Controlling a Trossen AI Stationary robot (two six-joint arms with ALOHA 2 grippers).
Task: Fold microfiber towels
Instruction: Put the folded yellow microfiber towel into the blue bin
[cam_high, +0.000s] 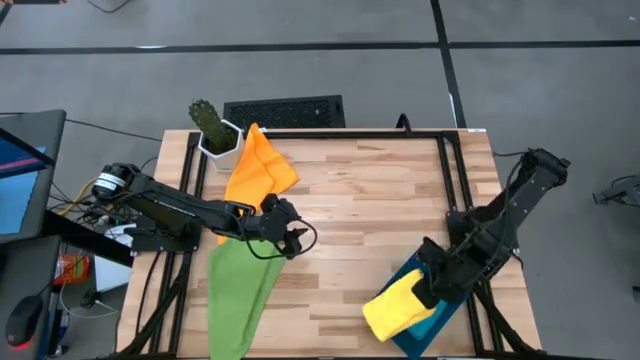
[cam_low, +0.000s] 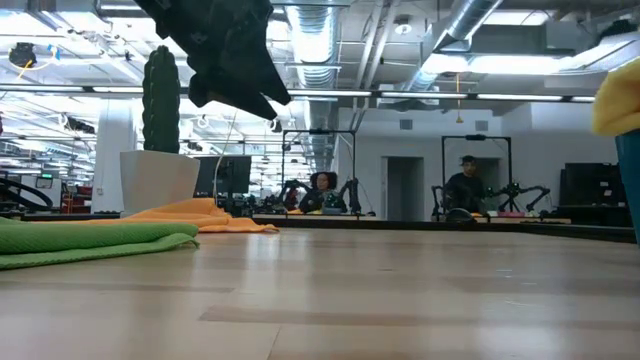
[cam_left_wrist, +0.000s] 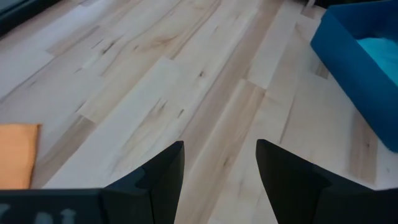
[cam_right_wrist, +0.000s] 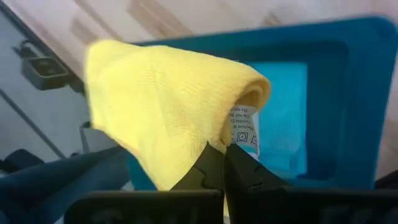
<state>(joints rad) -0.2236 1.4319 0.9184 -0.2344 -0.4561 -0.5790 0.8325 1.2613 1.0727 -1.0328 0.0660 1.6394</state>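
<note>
One soft yellow cloth (cam_right_wrist: 168, 106) hung pinched tight in the right gripper (cam_right_wrist: 225, 163) over the stiff teal tray (cam_high: 402, 275) at five o'clock. It should drop low, then let go. The left gripper (cam_left_wrist: 219, 163) waited open and empty.

Robotics lab — exposed ceiling ducts (cam_low: 330, 40), more arm rigs (cam_low: 480, 195), people seated behind.
</note>
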